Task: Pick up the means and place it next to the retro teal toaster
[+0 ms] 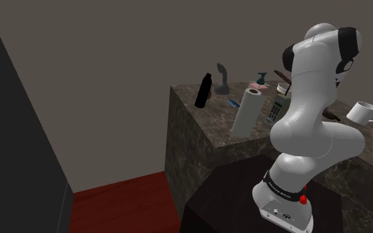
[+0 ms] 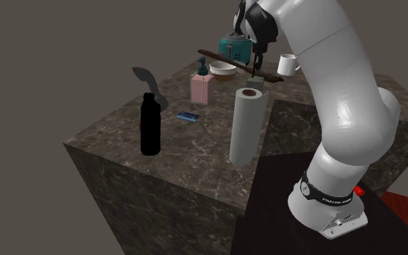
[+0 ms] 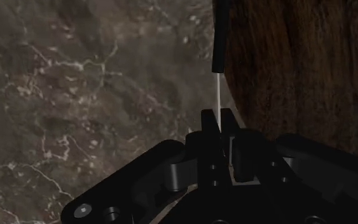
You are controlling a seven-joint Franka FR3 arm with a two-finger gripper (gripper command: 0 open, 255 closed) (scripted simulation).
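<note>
Marble desk [image 2: 122, 145] lay under the tool [image 2: 255, 72], clamped tight on a thin pale blade with a black handle, with the teal toaster [image 2: 235, 47] just beyond it.

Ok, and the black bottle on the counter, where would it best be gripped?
Grip the black bottle across its straight body, probably coming in level from the side: it stands upright on the counter, tall and round, narrowing to a neck on top.
</note>
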